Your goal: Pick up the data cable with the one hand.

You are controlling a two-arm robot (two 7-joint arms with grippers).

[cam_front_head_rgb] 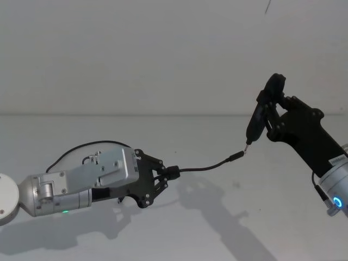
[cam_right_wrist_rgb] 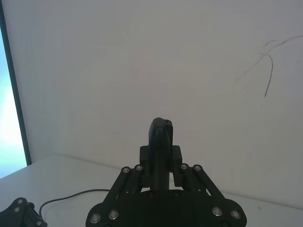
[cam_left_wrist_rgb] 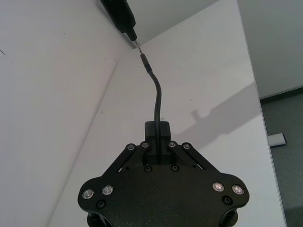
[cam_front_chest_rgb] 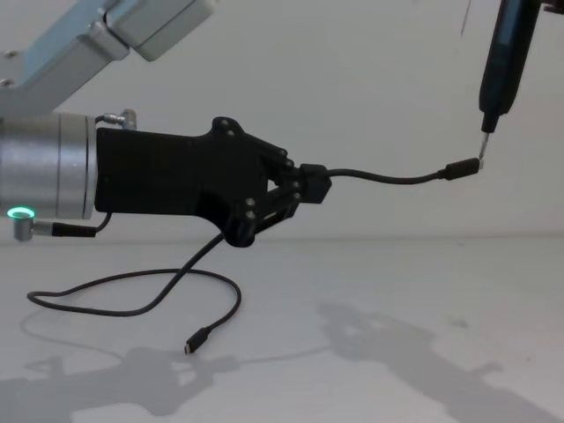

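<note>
Jaws of the left gripper (cam_front_chest_rgb: 310, 187) are clamped on the data cable (cam_front_chest_rgb: 388, 178) a little way back from one plug, holding it off the counter (cam_front_chest_rgb: 423, 291). Ahead of the jaws, that short free length runs roughly level toward the robot's right, sagging slightly, and its plug (cam_front_chest_rgb: 461, 169) touches the metal tip of a slim black pen-shaped tool (cam_front_chest_rgb: 500, 70). The tool sits upright in the right gripper (cam_front_head_rgb: 272, 111), whose jaws are closed on it, its tip pointing down. Behind the left jaws, the chest view shows what the head view hides under the arm: the rest of the cable drops to the counter, loops, and ends in a second plug (cam_front_chest_rgb: 196, 343) lying below the gripper. From the left wrist view the cable (cam_left_wrist_rgb: 156, 101) rises straight out of the jaws, then curves to meet the tool tip (cam_left_wrist_rgb: 136, 43).
</note>
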